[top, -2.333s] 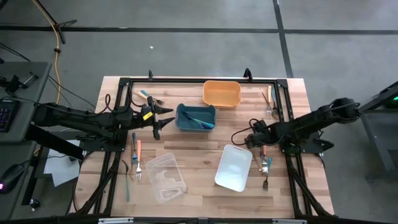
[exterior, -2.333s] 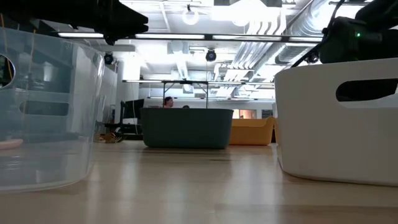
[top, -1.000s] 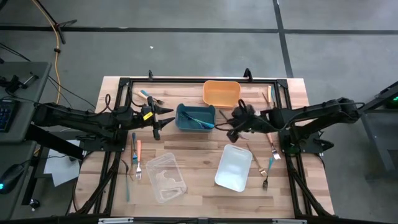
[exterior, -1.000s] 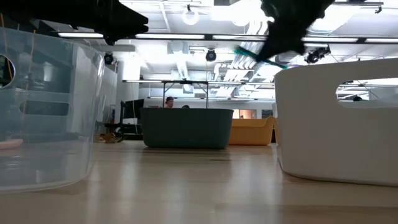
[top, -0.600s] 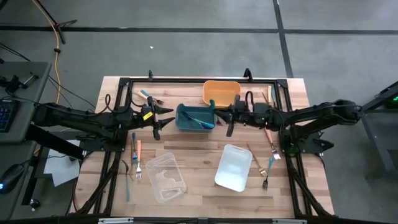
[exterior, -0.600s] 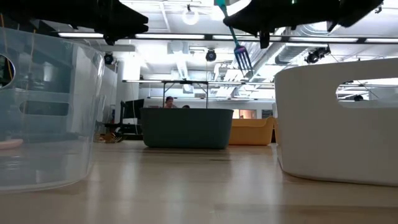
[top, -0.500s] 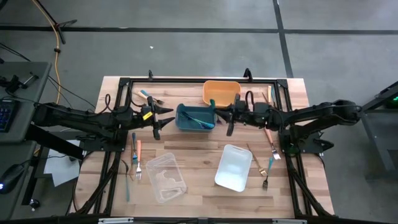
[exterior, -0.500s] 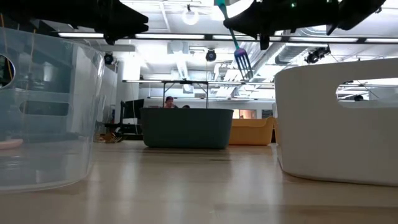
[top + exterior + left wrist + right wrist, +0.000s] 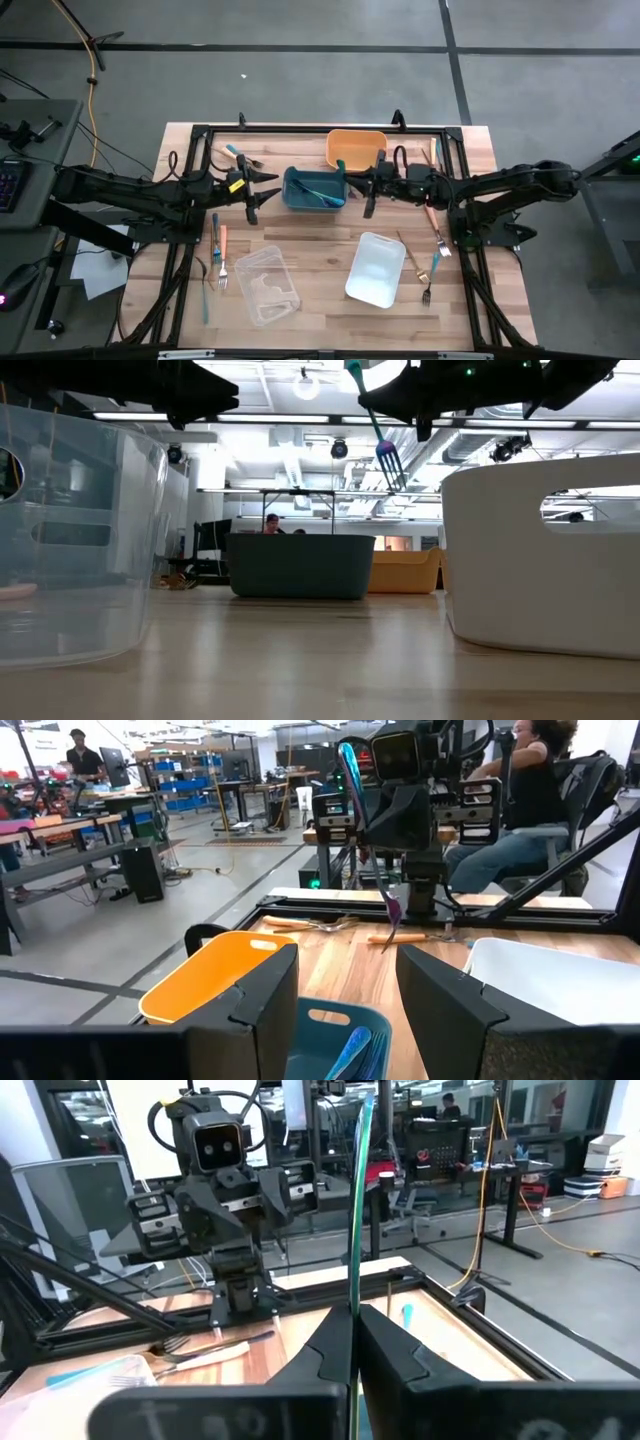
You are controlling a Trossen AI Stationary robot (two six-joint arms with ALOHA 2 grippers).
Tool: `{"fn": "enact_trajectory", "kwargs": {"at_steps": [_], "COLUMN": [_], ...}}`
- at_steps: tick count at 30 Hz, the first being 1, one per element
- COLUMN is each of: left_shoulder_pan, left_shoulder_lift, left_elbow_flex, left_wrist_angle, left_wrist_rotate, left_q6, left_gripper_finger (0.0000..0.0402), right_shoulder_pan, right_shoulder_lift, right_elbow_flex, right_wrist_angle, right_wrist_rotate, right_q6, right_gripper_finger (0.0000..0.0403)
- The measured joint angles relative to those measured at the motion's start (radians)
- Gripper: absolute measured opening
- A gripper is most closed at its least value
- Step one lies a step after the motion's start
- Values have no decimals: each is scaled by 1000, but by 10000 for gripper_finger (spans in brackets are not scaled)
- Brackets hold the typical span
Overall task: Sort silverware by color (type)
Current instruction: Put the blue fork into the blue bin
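Right pincer (image 9: pixel 366 189) clamped on teal fork (image 9: pixel 383 435), beside teal bin (image 9: pixel 314 188), left pincer (image 9: pixel 254 190) parted, empty.

Bare wood btwn teal bin (image 9: pixel 314 188) & white bin (image 9: pixel 375 269); right tool (image 9: pixel 365 186) prob. just beside teal bin.

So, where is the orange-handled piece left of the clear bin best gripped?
By the middle of its handle, from straight above, fingers across it: the orange-handled piece lies flat, and a blue-handled piece lies close beside. The open left hand is nearest; the right hand holds a teal fork.
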Motion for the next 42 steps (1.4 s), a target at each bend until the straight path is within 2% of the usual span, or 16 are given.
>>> {"fn": "enact_trajectory", "kwargs": {"at_steps": [5,10,15,21,29,35,42], "left_shoulder_pan": [0,-3,-32,-66,-86,-89,-89], "left_shoulder_lift": [0,-6,-60,-138,-160,-160,-160], "left_elbow_flex": [0,0,2,2,1,1,1], "left_wrist_angle": [-3,45,73,32,18,18,18], "left_wrist_rotate": [0,41,130,128,128,128,127], "left_q6": [0,0,0,25,25,25,25], "left_gripper_finger": [163,162,161,161,161,161,163], "right_shoulder_pan": [-2,-30,-68,-95,-112,-112,-112], "right_shoulder_lift": [5,99,256,438,648,732,745], "right_elbow_flex": [21,117,328,629,860,922,922], "right_wrist_angle": [1,-39,-280,-690,-971,-1037,-1065], "right_wrist_rotate": [12,13,-6,-14,8,20,20], "right_q6": [-2,-11,-27,-77,-105,-105,-105], "right_gripper_finger": [1,1,1,1,1,2,4]}}
